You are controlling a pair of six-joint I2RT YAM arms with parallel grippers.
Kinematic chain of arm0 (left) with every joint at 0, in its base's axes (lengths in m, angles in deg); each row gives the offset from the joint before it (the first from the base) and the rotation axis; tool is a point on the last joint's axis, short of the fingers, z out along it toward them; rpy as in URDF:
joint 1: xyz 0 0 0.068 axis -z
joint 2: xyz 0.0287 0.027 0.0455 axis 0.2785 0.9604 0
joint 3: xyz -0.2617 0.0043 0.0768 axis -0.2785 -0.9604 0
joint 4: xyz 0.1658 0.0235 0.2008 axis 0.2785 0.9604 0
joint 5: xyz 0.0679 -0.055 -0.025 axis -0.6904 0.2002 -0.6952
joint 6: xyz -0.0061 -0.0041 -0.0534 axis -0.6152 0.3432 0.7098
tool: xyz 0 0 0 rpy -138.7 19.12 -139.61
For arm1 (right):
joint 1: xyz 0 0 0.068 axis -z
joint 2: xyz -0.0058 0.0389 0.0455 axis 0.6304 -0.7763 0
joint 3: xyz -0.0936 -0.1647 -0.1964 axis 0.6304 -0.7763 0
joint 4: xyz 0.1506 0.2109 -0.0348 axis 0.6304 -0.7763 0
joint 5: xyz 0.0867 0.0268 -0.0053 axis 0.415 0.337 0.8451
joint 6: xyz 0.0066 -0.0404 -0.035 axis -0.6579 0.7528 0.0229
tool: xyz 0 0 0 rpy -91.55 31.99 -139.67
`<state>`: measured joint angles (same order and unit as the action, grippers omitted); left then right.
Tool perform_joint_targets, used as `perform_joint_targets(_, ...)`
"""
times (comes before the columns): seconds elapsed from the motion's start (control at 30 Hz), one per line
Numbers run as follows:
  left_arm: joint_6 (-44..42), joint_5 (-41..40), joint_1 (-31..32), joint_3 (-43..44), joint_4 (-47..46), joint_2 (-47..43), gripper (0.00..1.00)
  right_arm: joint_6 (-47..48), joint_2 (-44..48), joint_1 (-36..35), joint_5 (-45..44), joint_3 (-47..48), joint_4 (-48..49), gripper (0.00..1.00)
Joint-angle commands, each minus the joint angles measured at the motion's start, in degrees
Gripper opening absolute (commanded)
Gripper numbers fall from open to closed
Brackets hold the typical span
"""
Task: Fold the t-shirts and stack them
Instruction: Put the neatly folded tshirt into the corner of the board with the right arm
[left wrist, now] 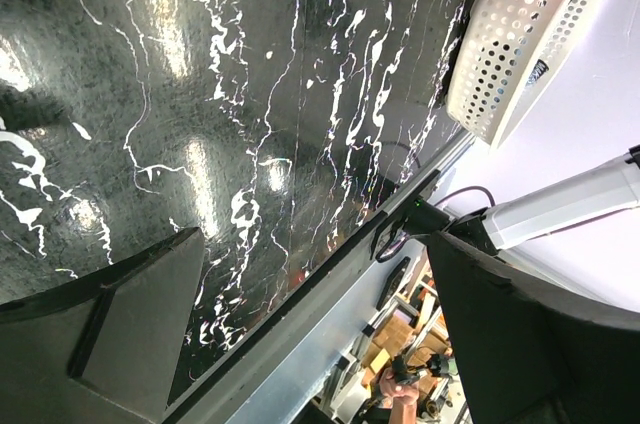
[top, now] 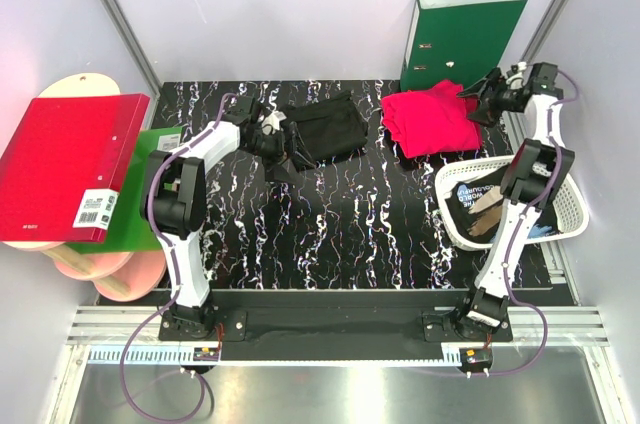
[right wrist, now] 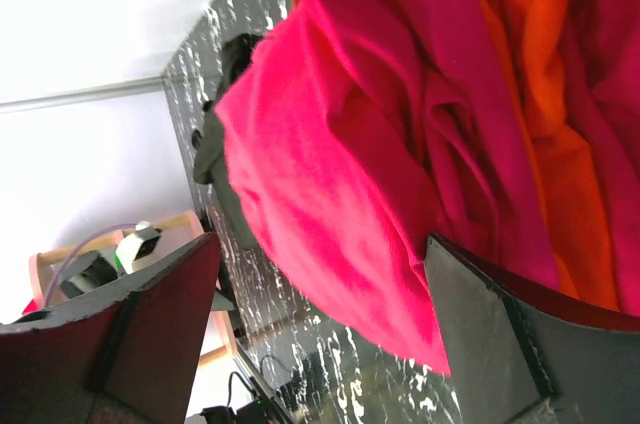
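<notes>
A crumpled crimson-pink t-shirt point(top: 430, 119) lies at the back right of the table. My right gripper point(top: 478, 102) is at its right edge. In the right wrist view the jaws stand open around a hanging fold of that t-shirt point(right wrist: 330, 174), with my right gripper point(right wrist: 320, 244) a little above the tabletop. A folded black t-shirt point(top: 325, 129) lies at the back middle. Just to its left is my left gripper point(top: 272, 132). The left wrist view shows my left gripper point(left wrist: 310, 244) open with only tabletop between the fingers. Another black t-shirt with a print point(top: 480, 204) lies in the basket.
A white lattice basket point(top: 565, 206) stands at the right edge and shows as the basket point(left wrist: 520, 34) in the left wrist view. A green binder point(top: 462, 39) stands upright at the back. Off the left edge, a red binder point(top: 70, 164) lies on a green binder point(top: 135, 199).
</notes>
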<state>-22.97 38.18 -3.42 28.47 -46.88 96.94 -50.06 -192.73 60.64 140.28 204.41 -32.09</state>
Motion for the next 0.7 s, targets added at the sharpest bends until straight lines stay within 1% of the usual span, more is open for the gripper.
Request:
perform_joint_targets(0.0,-0.49,0.96,0.25,3.24,0.61,0.39,0.99,0.1,-2.44,-2.48,-1.84,2.61,-0.43,0.91)
perform_joint_targets(0.23,-2.16,1.32,0.25,4.39,2.54,1.27,0.99,0.37,-3.77,-2.84,-3.68,5.25,-1.05,0.92)
perform_joint_targets(0.3,-2.42,1.75,0.25,5.0,2.98,1.62,0.99,0.02,-3.94,-2.93,-5.17,6.12,-1.14,0.89)
perform_joint_targets(0.33,-2.6,1.67,0.25,5.27,3.33,1.71,0.99,0.01,-4.72,-3.1,-5.09,6.74,-1.05,0.75)
perform_joint_targets(0.37,-2.77,1.75,0.25,5.53,3.59,1.89,0.99,-0.33,-5.17,-3.19,-5.27,7.79,-1.14,0.21)
perform_joint_targets(0.4,-2.95,1.76,0.25,6.06,3.77,1.98,0.99,-1.12,-5.61,-3.28,-5.97,8.23,-1.31,0.01)
perform_joint_targets(0.5,-3.39,1.67,0.25,6.24,4.39,2.24,0.99,-0.69,-6.4,-3.89,-7.37,9.03,-2.19,0.0)
perform_joint_targets(0.67,-3.65,1.49,0.25,5.97,4.91,2.15,0.99,1.5,-2.89,-4.86,-12.12,7.1,-2.28,0.0)
